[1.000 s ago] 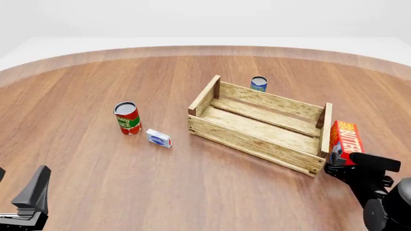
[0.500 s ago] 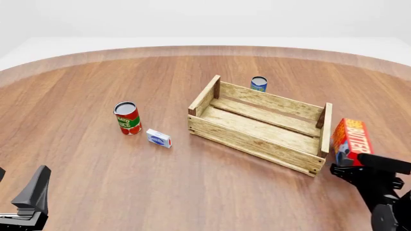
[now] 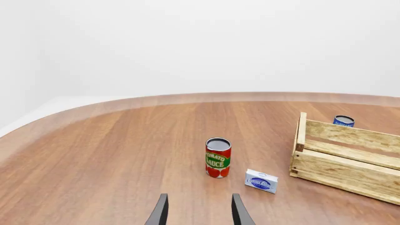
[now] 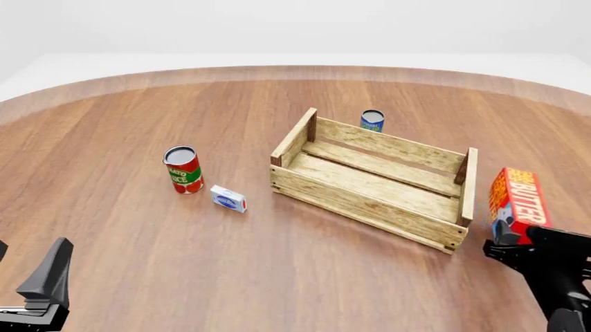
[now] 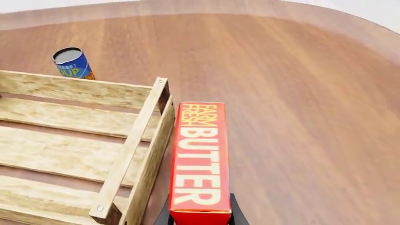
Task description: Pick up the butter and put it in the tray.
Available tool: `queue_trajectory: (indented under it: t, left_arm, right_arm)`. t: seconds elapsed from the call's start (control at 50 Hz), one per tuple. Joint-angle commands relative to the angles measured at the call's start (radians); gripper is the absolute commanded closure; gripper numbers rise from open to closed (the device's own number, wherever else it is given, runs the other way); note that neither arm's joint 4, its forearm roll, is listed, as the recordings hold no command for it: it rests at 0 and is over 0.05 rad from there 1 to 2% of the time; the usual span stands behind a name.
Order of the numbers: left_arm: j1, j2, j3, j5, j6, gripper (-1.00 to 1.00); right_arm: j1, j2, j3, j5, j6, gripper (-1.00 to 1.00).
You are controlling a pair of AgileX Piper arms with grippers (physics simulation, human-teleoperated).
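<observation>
Butter sits clamped flat in my right jaws, just beside the tray's right end wall, outside it. My left jaws gape apart, grasping nothing, low over the worktop.

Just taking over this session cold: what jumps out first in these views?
The red butter box stands out, gripped by the right gripper just outside the right end of the big wooden tray, not yet in it. Left of the tray stand a tomato sauce can and a small white-and-blue box, with a blue can behind the tray. The left gripper is open, holding nothing.
</observation>
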Motion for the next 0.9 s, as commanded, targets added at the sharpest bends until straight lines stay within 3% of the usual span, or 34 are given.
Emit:
queue_trajectory:
  t: [0.02, 0.4, 0.52, 0.58, 0.9]
  left_arm:
    - [0.000, 0.000, 0.000, 0.000, 0.000, -1.00]
    - [0.000, 0.000, 0.000, 0.000, 0.000, -1.00]
    - [0.000, 0.000, 0.000, 0.000, 0.000, -1.00]
    - [0.000, 0.000, 0.000, 0.000, 0.000, -1.00]
    - [0.000, 0.000, 0.000, 0.000, 0.000, -1.00]
  right_arm:
    - [-0.003, -0.084, 0.045, -0.006, 0.010, 1.00]
    - [0.003, -0.208, 0.108, 0.002, -0.007, 1.00]
    - [0.012, -0.329, 0.108, 0.110, -0.006, 1.00]
    - [0.015, -0.463, 0.108, 0.231, -0.009, 1.00]
    - [0.033, -0.944, 0.107, 0.663, -0.032, 1.00]
